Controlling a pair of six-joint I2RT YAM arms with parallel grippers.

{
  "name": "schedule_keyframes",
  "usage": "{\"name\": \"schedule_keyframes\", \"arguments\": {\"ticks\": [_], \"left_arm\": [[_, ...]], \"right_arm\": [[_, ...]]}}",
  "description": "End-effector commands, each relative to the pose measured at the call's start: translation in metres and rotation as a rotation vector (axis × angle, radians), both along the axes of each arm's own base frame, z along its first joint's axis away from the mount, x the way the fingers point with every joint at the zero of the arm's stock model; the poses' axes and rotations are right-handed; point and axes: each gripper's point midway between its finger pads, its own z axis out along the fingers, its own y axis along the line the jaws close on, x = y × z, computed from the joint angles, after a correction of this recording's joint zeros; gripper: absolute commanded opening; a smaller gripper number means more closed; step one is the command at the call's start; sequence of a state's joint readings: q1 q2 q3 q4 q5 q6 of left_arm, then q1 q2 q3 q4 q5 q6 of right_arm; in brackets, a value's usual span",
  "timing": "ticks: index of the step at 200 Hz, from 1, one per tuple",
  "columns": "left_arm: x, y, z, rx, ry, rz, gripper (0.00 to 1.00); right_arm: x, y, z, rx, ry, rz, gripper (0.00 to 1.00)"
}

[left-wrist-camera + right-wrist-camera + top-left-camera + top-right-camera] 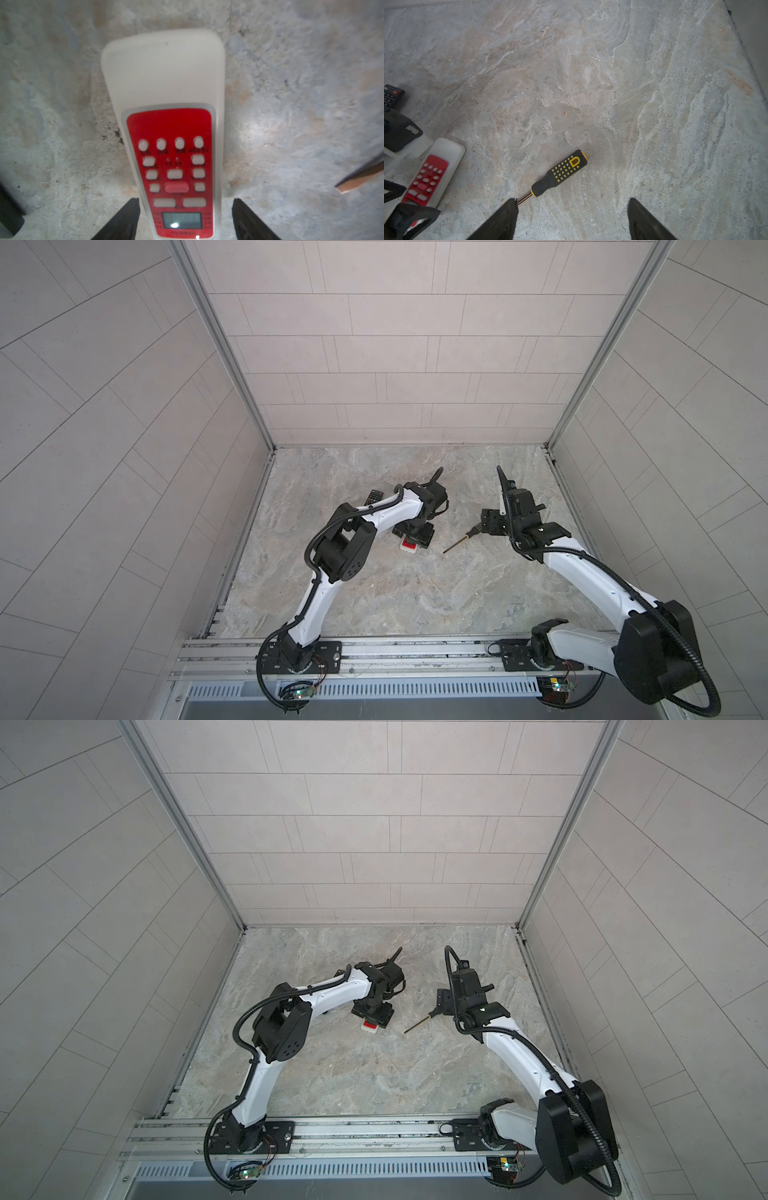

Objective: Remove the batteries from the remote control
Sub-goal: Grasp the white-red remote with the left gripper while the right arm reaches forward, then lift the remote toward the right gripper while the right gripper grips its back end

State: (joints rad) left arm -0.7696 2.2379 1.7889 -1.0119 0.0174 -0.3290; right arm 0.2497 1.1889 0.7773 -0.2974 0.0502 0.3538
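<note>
Marble bench (pixel 374 593): left gripper (pixel 186 200) open astride remote (pixel 164 72), not yet clamped; centre before closing. Right gripper (pixel 572 199) open, empty.

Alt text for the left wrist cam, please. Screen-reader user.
A white remote with a red keypad lies face up on the marble tabletop, its display end between the fingers of the open left pincer. The copper-coloured tip of a screwdriver pokes in at one edge.

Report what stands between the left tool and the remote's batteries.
No batteries show. The white plastic remote with a red keypad lies keypad-up between the left tool's open fingers; its own body hides the back. Nothing else intervenes.
</note>
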Motion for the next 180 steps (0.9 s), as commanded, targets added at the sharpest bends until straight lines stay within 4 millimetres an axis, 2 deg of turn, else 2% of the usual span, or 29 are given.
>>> {"name": "schedule_keyframes", "arguments": {"ticks": [1, 34, 64, 102, 122, 126, 156, 180], "left_arm": [[-0.006, 0.011, -0.003, 0.067, 0.038, 0.015, 0.71], [-0.005, 0.012, -0.007, 0.082, 0.032, 0.016, 0.71], [-0.001, 0.010, -0.003, 0.062, 0.022, 0.001, 0.49], [-0.003, 0.005, 0.020, -0.035, 0.017, -0.083, 0.41], [-0.007, 0.006, 0.040, -0.108, 0.028, -0.153, 0.39], [-0.007, 0.007, 0.044, -0.120, 0.030, -0.164, 0.39], [-0.010, 0.018, 0.071, -0.245, 0.073, -0.213, 0.37], [-0.019, 0.018, 0.091, -0.364, 0.113, -0.252, 0.37]], "right_arm": [[-0.001, -0.002, -0.006, -0.006, 0.003, -0.015, 0.83], [0.002, 0.004, -0.005, 0.012, -0.020, 0.019, 0.79], [0.003, 0.020, 0.002, 0.036, -0.067, 0.115, 0.75], [-0.003, 0.035, 0.014, -0.033, -0.161, 0.279, 0.74], [-0.013, 0.055, 0.026, -0.131, -0.255, 0.476, 0.74], [-0.021, 0.059, 0.017, -0.159, -0.252, 0.530, 0.75], [-0.055, 0.101, 0.018, -0.403, -0.441, 0.959, 0.77], [-0.073, 0.122, 0.011, -0.561, -0.537, 1.197, 0.73]]}}
